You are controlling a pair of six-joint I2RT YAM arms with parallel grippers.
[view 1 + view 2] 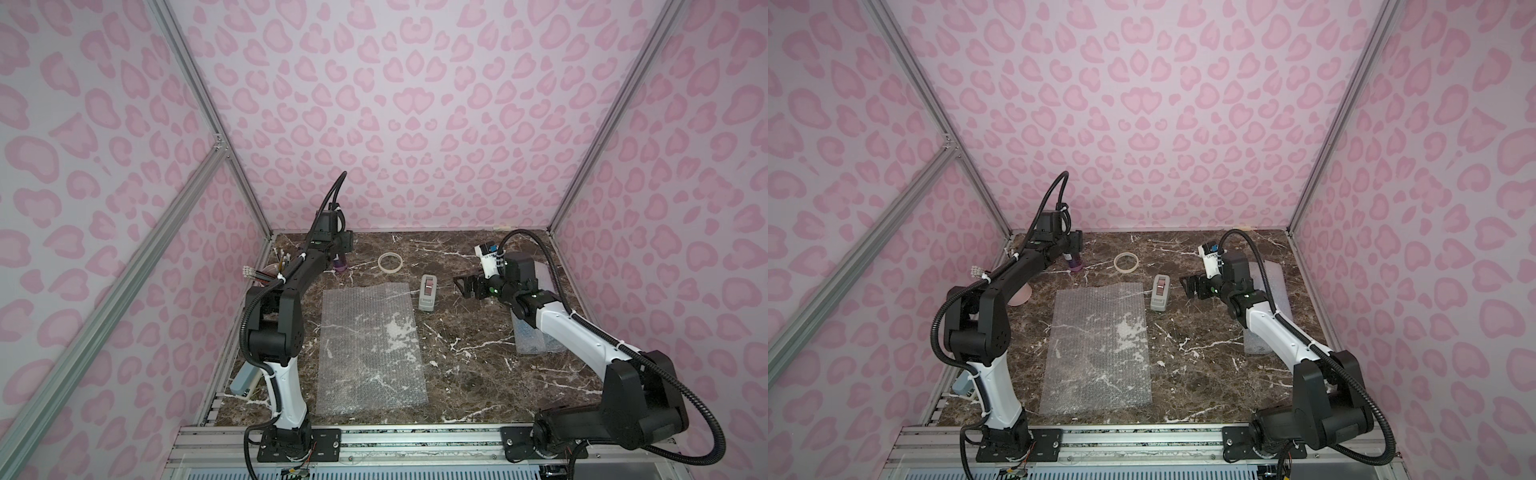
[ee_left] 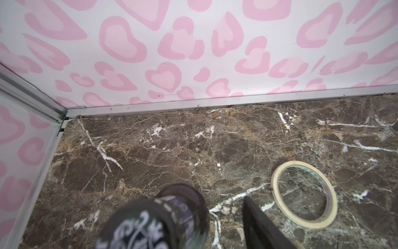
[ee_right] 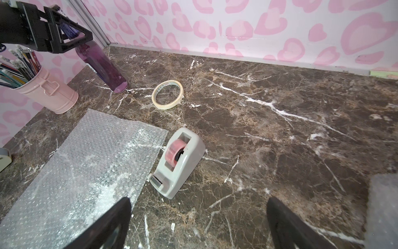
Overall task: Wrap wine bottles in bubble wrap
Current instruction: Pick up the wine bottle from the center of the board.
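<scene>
Nearest the front, one sheet of bubble wrap (image 1: 370,349) lay flat in the middle of the bench (image 1: 478,374), with no bottle on it. Just beyond its far right corner stood a grey tape dispenser (image 1: 428,293). Near that, the right pincer (image 1: 458,286) hovered above the bench, its jaws spread wide and holding nothing. Under that arm lay pale bubble-wrap bundles (image 1: 536,336) with a bluish tint inside. I judged these to be the two blue bottles already wrapped, though the arm covered much of them and the glass itself could not be made out.

Farther back lay a pale tape roll (image 1: 390,262). Beside it, towards the far left corner, the purple bottle (image 3: 103,64) stood on its base, well apart from the sheet. The left pincer (image 3: 85,37) straddled its upper part with jaws spread. In the left wrist view one finger (image 2: 260,224) showed bare bench between itself and the bottle, so no pinch looked made.

The step in hand looked to be the pick-up of the last bottle. The next move would call for closing squarely on the upper part, lifting without tipping the slim glass, then laying it across the sheet for rolling.

The left pincer's other finger was hidden behind the bottle. The label was too blurred to read, and a pink pencil cup (image 3: 49,92) sat mostly behind the left arm in both top views.
</scene>
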